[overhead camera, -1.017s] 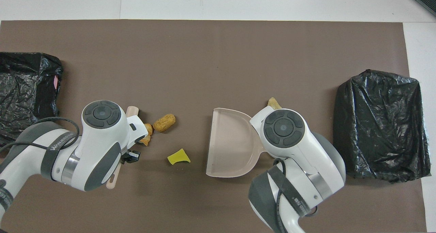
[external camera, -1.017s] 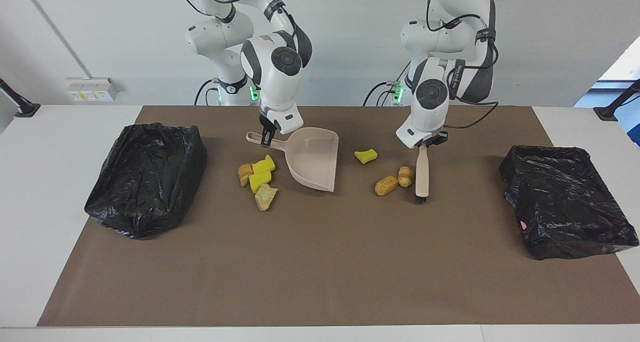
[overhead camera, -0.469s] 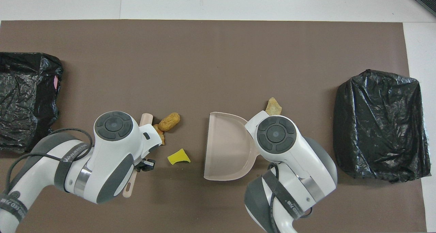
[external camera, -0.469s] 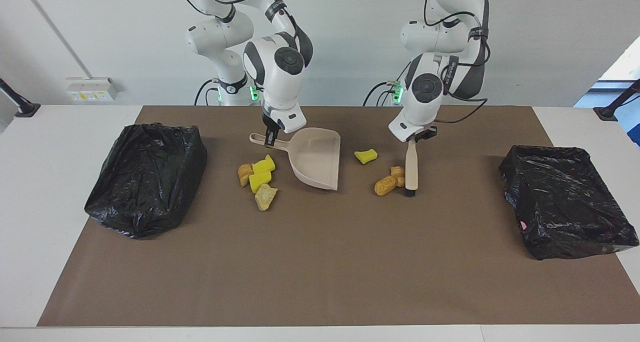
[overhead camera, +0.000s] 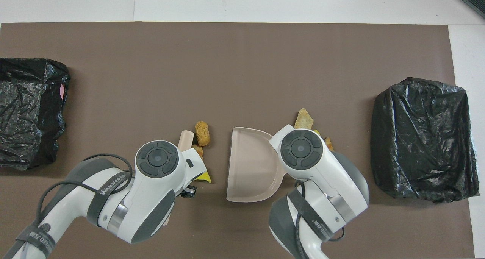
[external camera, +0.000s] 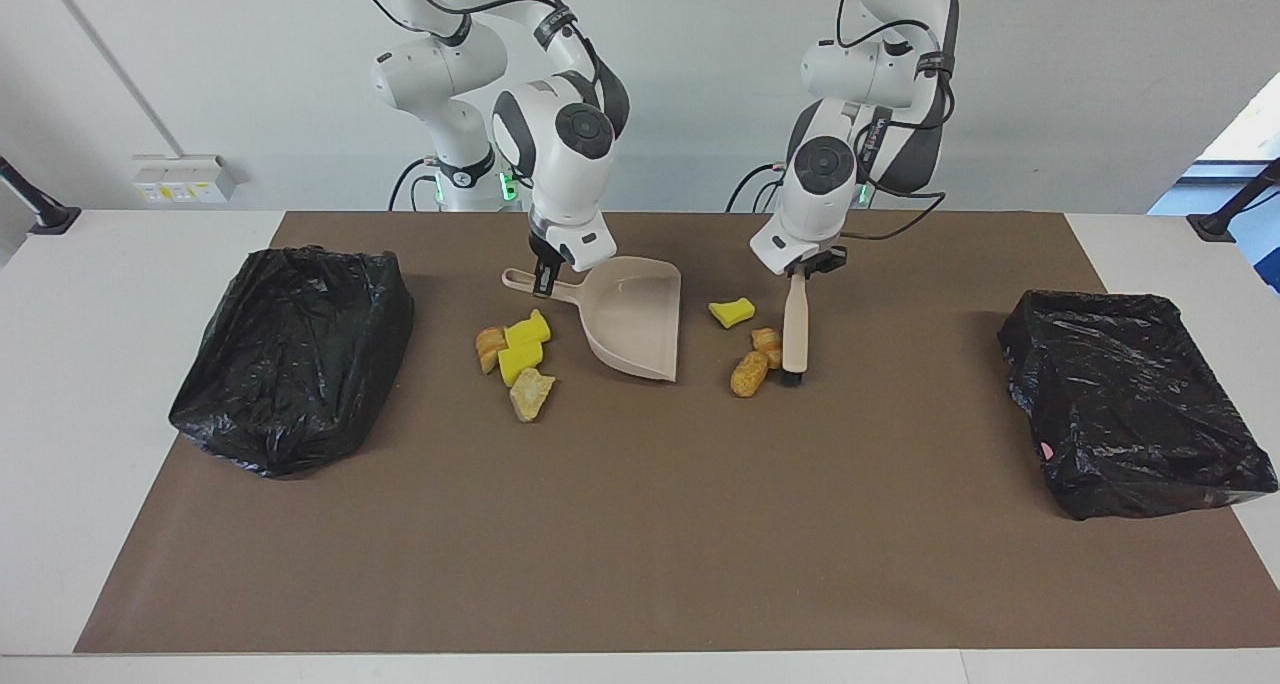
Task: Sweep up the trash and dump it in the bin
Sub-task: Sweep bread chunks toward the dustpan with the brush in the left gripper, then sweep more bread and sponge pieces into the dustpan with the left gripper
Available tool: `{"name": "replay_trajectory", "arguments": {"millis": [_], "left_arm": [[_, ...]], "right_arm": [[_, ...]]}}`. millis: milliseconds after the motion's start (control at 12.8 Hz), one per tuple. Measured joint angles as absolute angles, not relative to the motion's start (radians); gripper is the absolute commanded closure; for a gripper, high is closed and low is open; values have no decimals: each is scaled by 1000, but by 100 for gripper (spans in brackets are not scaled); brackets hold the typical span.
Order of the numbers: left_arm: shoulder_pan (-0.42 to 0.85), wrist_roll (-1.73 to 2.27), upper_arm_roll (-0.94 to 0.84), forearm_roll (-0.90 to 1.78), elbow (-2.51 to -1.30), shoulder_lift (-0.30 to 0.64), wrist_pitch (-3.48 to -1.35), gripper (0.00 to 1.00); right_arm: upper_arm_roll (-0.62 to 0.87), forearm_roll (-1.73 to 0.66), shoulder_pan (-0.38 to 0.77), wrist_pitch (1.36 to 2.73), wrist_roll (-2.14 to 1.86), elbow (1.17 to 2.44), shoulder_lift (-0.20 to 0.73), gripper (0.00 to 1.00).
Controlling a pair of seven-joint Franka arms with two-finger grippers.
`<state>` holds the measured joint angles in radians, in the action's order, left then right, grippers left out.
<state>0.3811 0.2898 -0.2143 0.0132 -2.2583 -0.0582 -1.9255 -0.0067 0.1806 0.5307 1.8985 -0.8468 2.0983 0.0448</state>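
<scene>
**Ana:** Facing view first: what is each arm doing?

**Ben:** The left tool (external camera: 797, 267) is gripping the handle of a brush (external camera: 794, 336), which is being held nearly flat with its dark bristles touching the brown mat (external camera: 640, 524). The right tool (external camera: 543, 276) is clamped on the handle of the beige dustpan (external camera: 634, 316), which is resting on the mat with its open mouth facing the brush.

**Ana:** Where is the trash lying?

**Ben:** It is sitting in two groups. Between brush and dustpan, two brown lumps (external camera: 750, 372) are lying just beside the bristles, with a yellow sponge piece (external camera: 732, 311) a bit nearer to the robots. Beside the dustpan, toward the right arm's end of the worktop (external camera: 120, 264), a cluster (external camera: 517, 356) of yellow sponge and bread-like chunks is lying on the mat.

**Ana:** Is the overhead view adding anything?

**Ben:** The arms are covering much of it. One brown lump (overhead camera: 202, 133) is showing next to the brush's tip (overhead camera: 185, 138), and the dustpan (overhead camera: 248, 164) is looking empty.

**Ana:** And the bins?

**Ben:** Two black-bagged bins are sitting at the mat's ends, one (external camera: 1135, 399) at the left arm's end and one (external camera: 295, 354) at the right arm's end, both well apart from the trash.
</scene>
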Motion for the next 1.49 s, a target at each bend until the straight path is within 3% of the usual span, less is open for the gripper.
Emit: {"name": "replay_trajectory", "arguments": {"millis": [939, 1487], "left_arm": [[508, 298, -225, 280, -2250, -43, -1999, 100], [517, 303, -236, 311, -2046, -39, -1871, 100]], "right_arm": [[-7, 182, 553, 1922, -818, 2108, 55, 100], [-8, 183, 553, 1922, -815, 2109, 55, 100]]}}
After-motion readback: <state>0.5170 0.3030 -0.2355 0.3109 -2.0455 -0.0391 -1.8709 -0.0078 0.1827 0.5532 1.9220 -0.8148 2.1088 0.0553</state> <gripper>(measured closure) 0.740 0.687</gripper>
